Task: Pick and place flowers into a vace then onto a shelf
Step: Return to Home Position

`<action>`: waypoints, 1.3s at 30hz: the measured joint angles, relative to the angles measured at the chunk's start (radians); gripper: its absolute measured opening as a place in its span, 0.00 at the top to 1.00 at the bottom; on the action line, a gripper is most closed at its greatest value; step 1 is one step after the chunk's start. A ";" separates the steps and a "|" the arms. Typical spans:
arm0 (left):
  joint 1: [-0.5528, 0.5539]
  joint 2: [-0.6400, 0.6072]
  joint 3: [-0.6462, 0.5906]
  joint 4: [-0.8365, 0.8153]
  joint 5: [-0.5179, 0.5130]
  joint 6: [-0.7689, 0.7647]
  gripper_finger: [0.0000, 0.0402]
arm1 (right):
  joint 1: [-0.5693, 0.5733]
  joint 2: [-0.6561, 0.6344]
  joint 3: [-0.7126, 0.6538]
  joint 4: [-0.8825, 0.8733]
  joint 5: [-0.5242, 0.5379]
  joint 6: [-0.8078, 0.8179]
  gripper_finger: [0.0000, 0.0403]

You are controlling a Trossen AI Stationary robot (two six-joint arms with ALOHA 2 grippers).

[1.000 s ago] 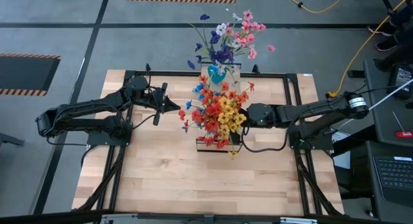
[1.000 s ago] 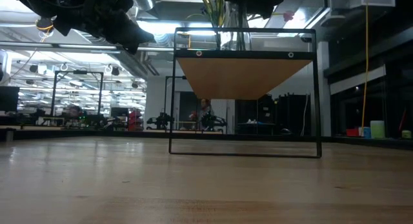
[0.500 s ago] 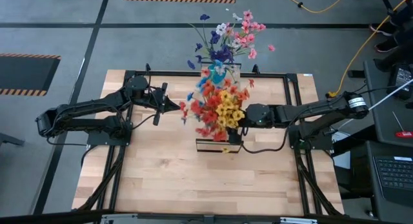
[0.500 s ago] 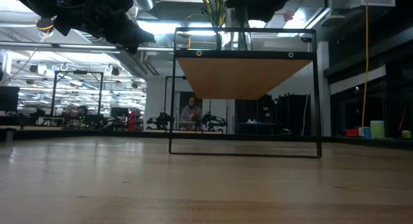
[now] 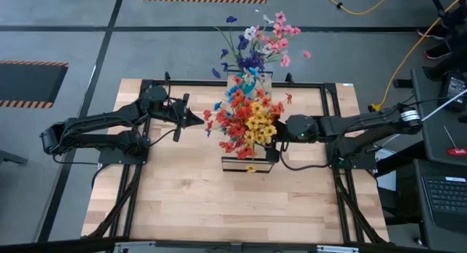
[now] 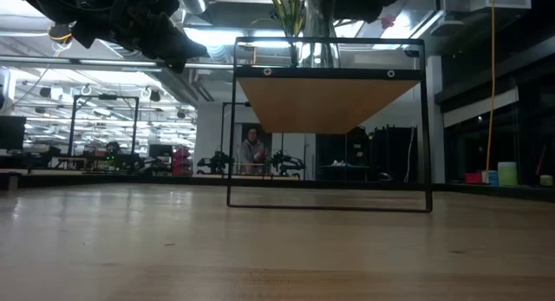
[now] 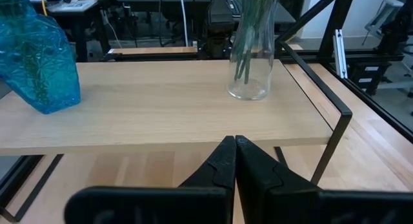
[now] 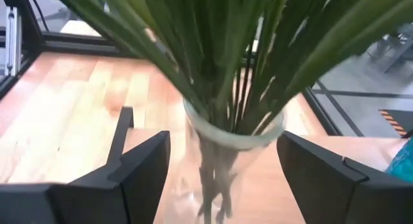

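A clear glass vase [image 8: 232,137] holds the red, orange and yellow flowers [image 5: 246,124] by their green stems [image 8: 219,69]. Its base rests on the near end of the shelf [image 7: 161,101]. My right gripper [image 8: 222,153] is open, one finger on each side of the vase's neck with a gap to the glass. In the high view it [image 5: 276,133] reaches in from the table's right, partly under the blooms. My left gripper [image 7: 235,153] is shut with nothing in it. It hovers left of the shelf [image 5: 198,122], pointing at it.
A blue glass vase [image 7: 35,62] with pink, blue and white flowers [image 5: 259,41] stands on the shelf's far end. The shelf's thin black frame [image 6: 329,201] stands on the wooden table [image 5: 182,195]. Black rails [image 5: 332,85] border the table. A person [image 6: 251,149] shows far behind.
The red and yellow bunch has swayed toward the table's left and far side and now stands more upright in the clear vase. My right gripper has drawn back slightly toward the table's right edge.
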 joint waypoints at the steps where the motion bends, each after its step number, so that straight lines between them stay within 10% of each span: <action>1: 0.000 0.000 0.000 0.000 0.000 0.000 0.99 | 0.000 -0.003 0.000 -0.004 0.000 0.000 0.29; 24: 0.006 -0.103 0.000 -0.036 0.000 0.060 0.99 | 0.005 -0.164 0.000 -0.233 0.090 0.024 0.31; 39: 0.151 -0.413 -0.166 -0.012 0.006 0.074 1.00 | 0.041 -0.391 -0.317 -0.023 0.143 0.022 0.97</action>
